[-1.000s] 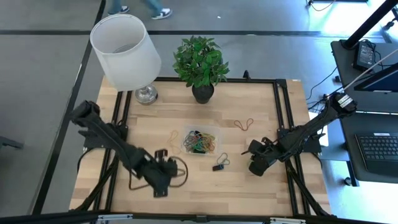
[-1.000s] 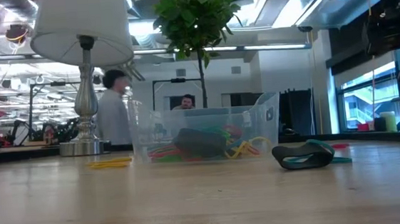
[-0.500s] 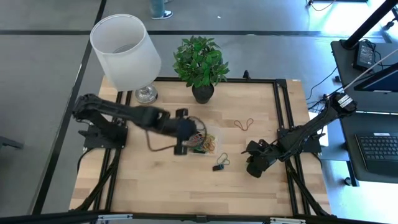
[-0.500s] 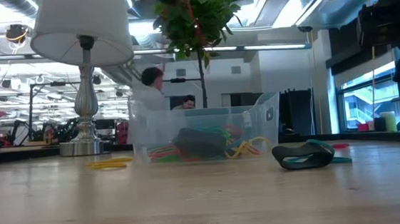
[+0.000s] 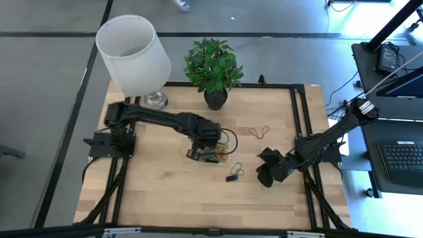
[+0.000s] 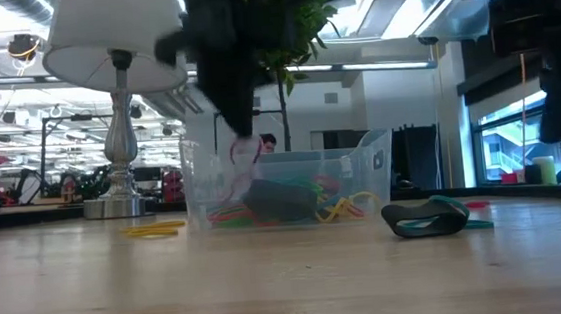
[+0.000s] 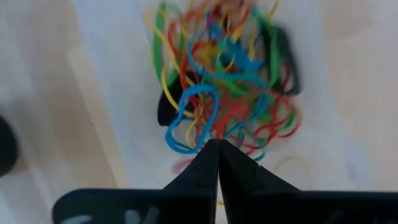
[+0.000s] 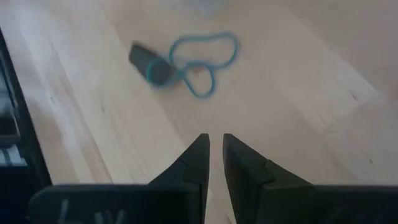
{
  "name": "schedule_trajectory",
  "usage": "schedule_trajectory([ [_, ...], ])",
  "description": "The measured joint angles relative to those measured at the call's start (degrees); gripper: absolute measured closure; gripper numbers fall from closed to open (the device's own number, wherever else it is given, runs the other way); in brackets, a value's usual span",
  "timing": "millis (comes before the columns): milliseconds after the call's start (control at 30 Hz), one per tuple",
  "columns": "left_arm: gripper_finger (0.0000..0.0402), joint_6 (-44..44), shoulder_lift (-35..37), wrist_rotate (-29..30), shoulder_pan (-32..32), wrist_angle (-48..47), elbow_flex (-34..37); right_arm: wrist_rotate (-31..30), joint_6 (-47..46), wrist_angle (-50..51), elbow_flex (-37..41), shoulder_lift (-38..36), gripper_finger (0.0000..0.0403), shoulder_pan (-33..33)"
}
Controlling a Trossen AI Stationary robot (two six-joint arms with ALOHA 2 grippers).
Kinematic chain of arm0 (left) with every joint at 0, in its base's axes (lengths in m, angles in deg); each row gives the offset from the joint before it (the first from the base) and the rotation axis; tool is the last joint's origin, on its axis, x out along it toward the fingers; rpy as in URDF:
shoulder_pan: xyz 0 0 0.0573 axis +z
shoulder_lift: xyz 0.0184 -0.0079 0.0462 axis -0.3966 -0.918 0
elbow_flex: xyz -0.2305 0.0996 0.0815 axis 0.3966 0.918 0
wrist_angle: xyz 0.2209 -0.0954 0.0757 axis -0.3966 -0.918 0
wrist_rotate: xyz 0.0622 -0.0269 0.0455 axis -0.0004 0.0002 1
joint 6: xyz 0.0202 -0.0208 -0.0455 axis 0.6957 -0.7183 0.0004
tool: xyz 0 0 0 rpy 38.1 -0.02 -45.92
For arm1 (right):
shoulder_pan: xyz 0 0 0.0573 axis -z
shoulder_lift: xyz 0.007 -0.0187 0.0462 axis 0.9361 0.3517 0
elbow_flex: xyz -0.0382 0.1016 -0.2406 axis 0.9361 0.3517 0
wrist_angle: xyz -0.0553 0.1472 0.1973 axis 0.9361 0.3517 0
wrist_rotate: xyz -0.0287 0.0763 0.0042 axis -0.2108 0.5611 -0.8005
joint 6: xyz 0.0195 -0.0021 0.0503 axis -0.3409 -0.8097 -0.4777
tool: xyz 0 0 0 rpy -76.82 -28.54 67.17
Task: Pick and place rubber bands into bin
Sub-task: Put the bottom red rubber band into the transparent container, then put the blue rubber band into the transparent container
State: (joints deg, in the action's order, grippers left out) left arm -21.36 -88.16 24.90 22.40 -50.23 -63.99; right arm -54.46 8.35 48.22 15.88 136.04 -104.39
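Observation:
The clear bin [image 5: 227,139] stands mid-table and holds a tangle of rubber bands [image 7: 230,81] in red, green, yellow, blue and black. My left gripper [image 5: 199,153] hangs over the bin's left part, pointing down, shut, with a red rubber band [image 6: 243,152] dangling from its tips. A black and a teal band [image 5: 233,173] lie on the wood in front of the bin, and a red one [image 5: 259,132] lies to its right. My right gripper [image 8: 216,146] hovers right of the black and teal bands, narrowly open with nothing between its fingers. My left gripper pinches the red rubber band [image 6: 244,148] at its fingertips, coming from above with the fingers pointing down. The loop hangs slack below the tips, at about the height of the bin's rim [image 6: 291,156]; which part of the loop is pinched is too blurred to tell.
A lamp with a white shade [image 5: 134,54] and a potted plant [image 5: 213,65] stand at the table's far edge. A yellow band [image 6: 154,228] lies left of the bin. Black frame rails [image 5: 301,125] run along both sides of the table.
My left gripper has swung from the table's near left toward the far side and the right, rolling as it went, and now hangs lower over the bin, staying shut with the red band dangling. My right gripper has only tipped a little.

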Motion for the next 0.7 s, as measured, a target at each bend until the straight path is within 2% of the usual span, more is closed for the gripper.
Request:
schedule_trajectory([
  [200,0.0382,6.0,-5.2,-1.6,1.4,-0.4,0.0,-1.1,-4.3,-2.0,0.0,0.0,0.0353,0.0],
  [367,0.0338,10.0,-5.0,-2.3,1.9,-0.2,0.0,-1.5,-4.3,-2.8,-0.3,0.1,0.0362,0.1],
  [533,0.0296,12.0,-1.9,-2.5,3.8,-0.7,0.0,-4.9,-4.0,-2.1,-3.6,1.7,0.0395,0.1],
  [600,0.0288,11.9,0.8,-5.3,5.3,-0.6,0.0,-5.3,-3.6,0.2,-5.8,3.0,0.0397,0.1],
  [700,0.0290,11.2,5.6,-14.1,8.3,-0.1,0.0,-5.3,-2.4,4.2,-10.0,5.8,0.0395,0.1],
])
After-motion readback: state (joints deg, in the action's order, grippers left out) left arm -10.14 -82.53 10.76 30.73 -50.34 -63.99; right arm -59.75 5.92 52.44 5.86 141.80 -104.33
